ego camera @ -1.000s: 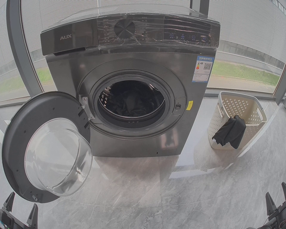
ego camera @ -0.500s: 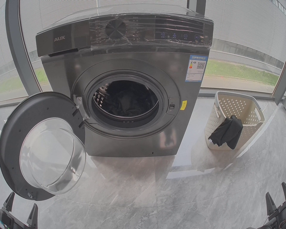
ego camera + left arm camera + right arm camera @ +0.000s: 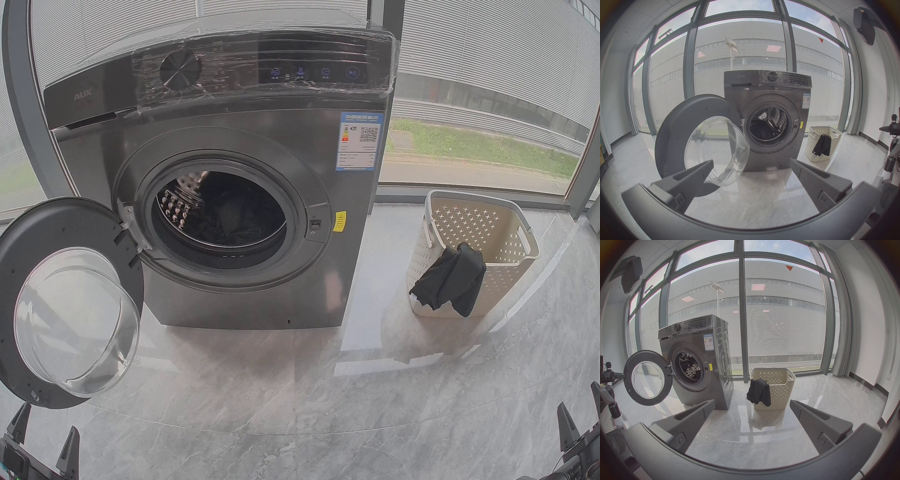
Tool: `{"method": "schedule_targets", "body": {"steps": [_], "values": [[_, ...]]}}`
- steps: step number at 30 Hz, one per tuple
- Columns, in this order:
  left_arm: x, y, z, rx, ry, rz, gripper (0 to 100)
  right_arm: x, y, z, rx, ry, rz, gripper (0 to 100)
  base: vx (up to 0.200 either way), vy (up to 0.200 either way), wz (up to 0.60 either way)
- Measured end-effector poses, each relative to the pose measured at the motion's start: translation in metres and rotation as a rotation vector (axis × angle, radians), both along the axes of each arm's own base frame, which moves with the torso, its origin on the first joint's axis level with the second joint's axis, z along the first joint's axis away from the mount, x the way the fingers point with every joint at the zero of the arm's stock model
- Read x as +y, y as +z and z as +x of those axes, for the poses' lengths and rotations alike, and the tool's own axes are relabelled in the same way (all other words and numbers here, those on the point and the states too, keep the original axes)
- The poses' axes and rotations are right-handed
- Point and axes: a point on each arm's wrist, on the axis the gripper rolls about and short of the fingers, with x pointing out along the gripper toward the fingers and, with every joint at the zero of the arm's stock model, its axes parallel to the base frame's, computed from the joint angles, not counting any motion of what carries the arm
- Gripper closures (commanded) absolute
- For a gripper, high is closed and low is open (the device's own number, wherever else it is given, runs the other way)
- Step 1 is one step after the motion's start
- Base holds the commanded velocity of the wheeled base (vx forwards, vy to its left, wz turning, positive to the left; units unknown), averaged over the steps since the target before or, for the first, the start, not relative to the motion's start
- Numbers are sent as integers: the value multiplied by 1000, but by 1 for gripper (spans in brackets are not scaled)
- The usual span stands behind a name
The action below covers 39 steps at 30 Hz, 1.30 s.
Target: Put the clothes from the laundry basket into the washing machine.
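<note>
The steel-grey washing machine [image 3: 250, 131] stands with its round, glass-bowled door [image 3: 62, 300] swung wide and dark cloth [image 3: 231, 219] inside. Right of the machine sits the cream perforated laundry basket [image 3: 481, 225], a limp black garment [image 3: 451, 278] draped lengthwise down over its near rim. My arms sit low before the machine, left fingers [image 3: 687, 179] and right fingers [image 3: 818, 421] spread, empty.

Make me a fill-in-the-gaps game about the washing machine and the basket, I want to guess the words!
The round glass-windowed door of the grey metal washing machine stands ____. A black cloth hangs over the rim of the cream perforated plastic laundry basket, on the robot's ____ of the machine. Dark clothes lie inside the machine's ____. The left pincer and right pincer each hold ____.
Missing words: open; right; drum; nothing.
</note>
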Motion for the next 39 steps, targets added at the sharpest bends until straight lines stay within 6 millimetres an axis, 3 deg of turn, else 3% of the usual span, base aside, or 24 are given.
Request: {"method": "schedule_targets", "body": {"steps": [15, 21, 33, 39], "values": [[0, 0, 0, 1, 0, -2, 0, 0, 0, 0, 1, 0, 0, 0, 0, -200, 0], [0, 0, 0, 1, -5, -2, 0, 0, 0, 0, 1, 0, 0, 0, 0, 0, 0], [0, 0, 0, 0, -2, -10, 0, 0, 0, 0, 2, -1, 0, 0, 0, -200, 0], [0, 0, 0, 0, -4, -14, 0, 0, 0, 0, 1, 0, 0, 0, 0, 0, 0]]}}
